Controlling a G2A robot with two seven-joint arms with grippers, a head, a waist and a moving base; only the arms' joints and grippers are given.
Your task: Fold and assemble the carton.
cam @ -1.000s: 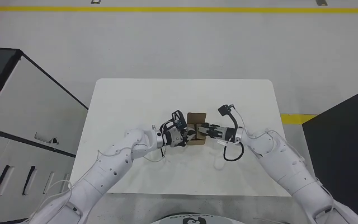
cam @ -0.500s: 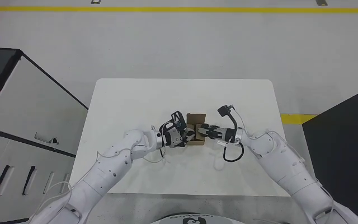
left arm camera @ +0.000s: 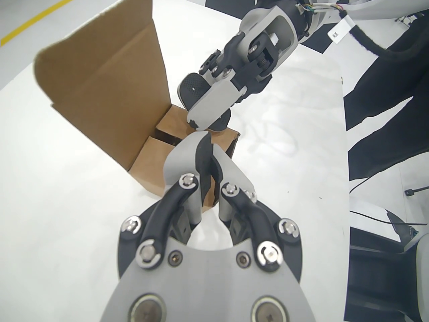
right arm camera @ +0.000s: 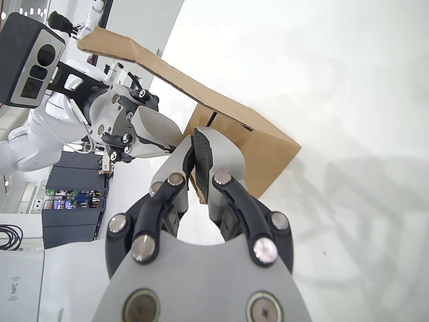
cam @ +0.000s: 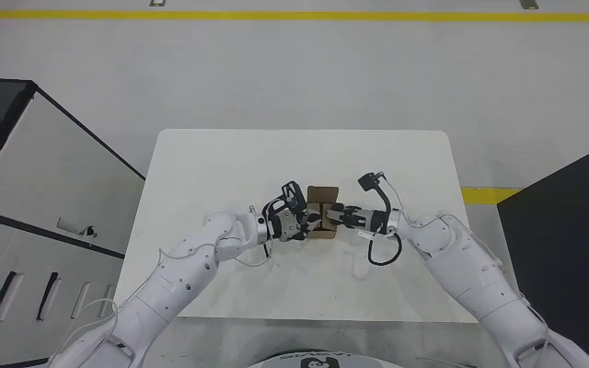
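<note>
A small brown carton stands open-topped near the middle of the white table, its tall lid flap upright on the far side. My left gripper is shut at the carton's front edge, over the side wall nearest it. From the opposite side, my right gripper is shut at the same front edge, over the facing wall. Both sets of fingertips almost meet over the box opening, with the right gripper just beyond the left one. From above, the left gripper and right gripper flank the carton.
A grey cabinet stands beside the table's left edge and a dark block beside its right. White tabletop stretches all around the carton. A black cable loops off the right wrist.
</note>
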